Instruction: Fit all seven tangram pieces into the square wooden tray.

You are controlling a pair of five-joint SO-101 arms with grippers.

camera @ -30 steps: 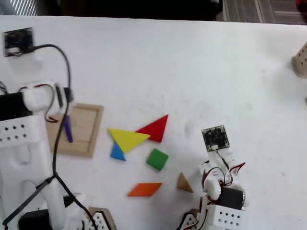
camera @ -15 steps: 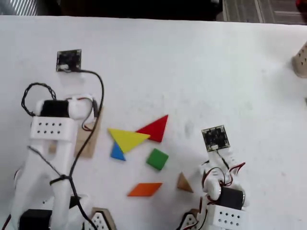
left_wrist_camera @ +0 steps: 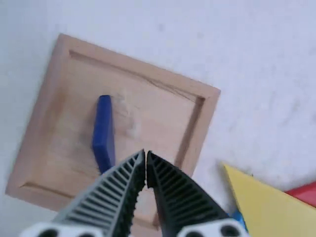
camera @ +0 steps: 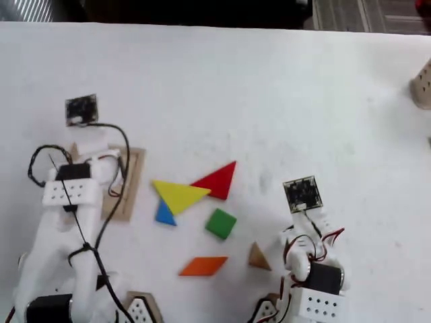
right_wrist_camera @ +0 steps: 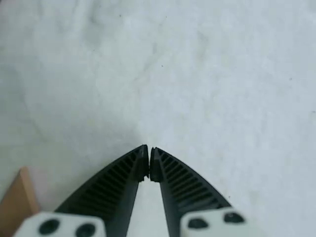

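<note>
My left pincer (left_wrist_camera: 146, 162) hangs closed and empty over the wooden tray (left_wrist_camera: 206, 106), where a blue piece (left_wrist_camera: 103, 133) lies. My right pincer (right_wrist_camera: 149, 165), also closed and empty, is over the table (right_wrist_camera: 207, 74).

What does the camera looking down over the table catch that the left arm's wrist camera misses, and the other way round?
From above: the green square, the orange slanted piece and the small wooden triangle, all loose on the table. From the left wrist: a dark blue piece inside the wooden tray, and the left pincer shut, over the tray. Shared by both: the tray itself, the yellow triangle and the red triangle beside it.
</note>
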